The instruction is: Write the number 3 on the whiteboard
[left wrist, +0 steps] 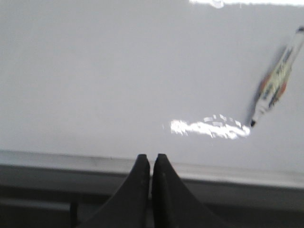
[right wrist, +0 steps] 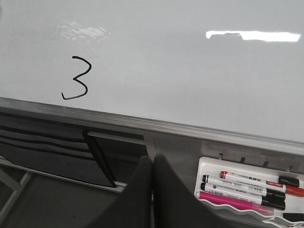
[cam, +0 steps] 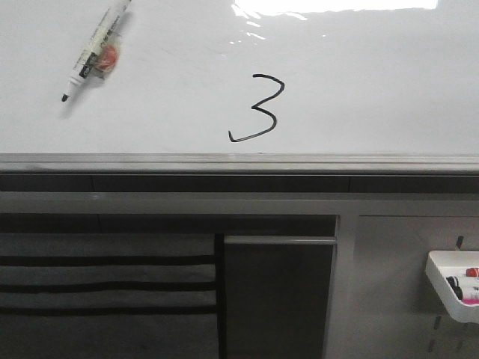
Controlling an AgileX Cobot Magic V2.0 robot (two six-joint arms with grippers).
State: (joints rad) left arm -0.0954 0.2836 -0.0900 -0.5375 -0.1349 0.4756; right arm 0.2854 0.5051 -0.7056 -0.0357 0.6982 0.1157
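A thin black number 3 (cam: 258,109) with a long hooked tail is drawn on the glossy whiteboard (cam: 374,90), just above its grey lower rail; it also shows in the right wrist view (right wrist: 76,79). An uncapped white marker (cam: 93,52) sits against the board at upper left, tip down; it shows blurred in the left wrist view (left wrist: 276,83). My left gripper (left wrist: 151,157) is shut and empty in front of the rail. My right gripper (right wrist: 153,159) is shut and empty, low in front of the panel below the board (right wrist: 190,71).
A white tray (right wrist: 209,166) with several markers hangs on the grey pegboard panel at lower right, also in the front view (cam: 438,273). Dark slotted holders (cam: 105,277) and a dark pocket (cam: 277,292) sit below the rail (cam: 224,163).
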